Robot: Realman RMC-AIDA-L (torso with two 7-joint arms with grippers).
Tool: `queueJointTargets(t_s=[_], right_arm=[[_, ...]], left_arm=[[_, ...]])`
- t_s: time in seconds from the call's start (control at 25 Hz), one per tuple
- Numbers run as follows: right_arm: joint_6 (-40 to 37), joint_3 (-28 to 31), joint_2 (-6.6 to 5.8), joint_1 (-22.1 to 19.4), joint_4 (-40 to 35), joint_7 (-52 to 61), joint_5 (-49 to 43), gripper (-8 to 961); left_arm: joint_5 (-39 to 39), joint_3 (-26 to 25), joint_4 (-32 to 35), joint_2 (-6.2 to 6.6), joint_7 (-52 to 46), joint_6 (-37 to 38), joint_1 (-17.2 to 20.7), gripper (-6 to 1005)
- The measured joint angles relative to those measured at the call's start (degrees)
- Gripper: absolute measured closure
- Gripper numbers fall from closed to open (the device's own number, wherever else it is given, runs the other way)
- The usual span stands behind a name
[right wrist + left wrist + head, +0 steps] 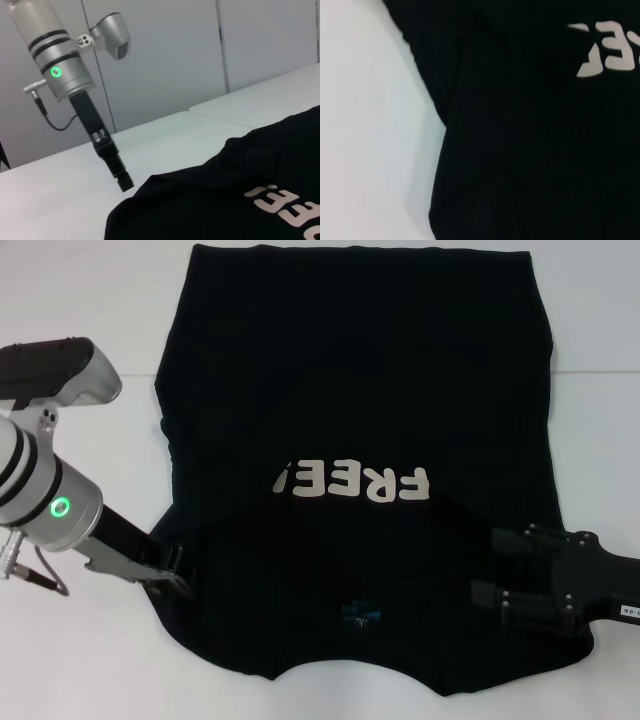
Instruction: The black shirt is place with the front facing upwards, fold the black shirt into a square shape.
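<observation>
The black shirt (350,370) lies flat on the white table, its cream letters "FREE!" (360,483) upside down toward me. A near layer of cloth with a small blue label (360,616) covers the lower part. My left gripper (180,575) sits low at the shirt's near-left edge. From the right wrist view this left gripper (125,184) looks shut, its tip over the shirt's near-left edge; I cannot tell whether cloth is pinched. My right gripper (490,565) rests open over the shirt's near-right part. The left wrist view shows only the shirt (520,150) and table.
White table (80,660) surrounds the shirt on the left, right and near sides. Grey wall panels (165,55) stand behind the table in the right wrist view. The left arm's grey camera housing (60,370) hangs over the table at the left.
</observation>
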Motion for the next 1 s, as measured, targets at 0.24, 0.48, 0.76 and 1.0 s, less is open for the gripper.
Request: queueJointTargets(t_s=[0.24,0.48,0.76,1.0], right_arm=[[1.5,-0.4,0.16,0.0,0.0,0.1,-0.1,118],[1.6,-0.5,0.14,0.3,-0.1,0.1,-0.1,118],[2.2,-0.5,0.04,0.4,-0.1,0.1,-0.1,117],[2.2,-0.5,-0.03,0.3,-0.1,0.0,-0.2,118]], left_arm=[[2.4,0.5,-0.3,-0.01,-5.1,0.6,-0.4,661],[4.7,0.8,-2.8,-0.35,-6.8,0.8,-2.2,390],[4.8,1.2,-6.4,-0.51,-6.9,0.1,-3.9,158],[4.9,1.3,-10.1,-0.45,-6.9,-0.6,-5.5,147]])
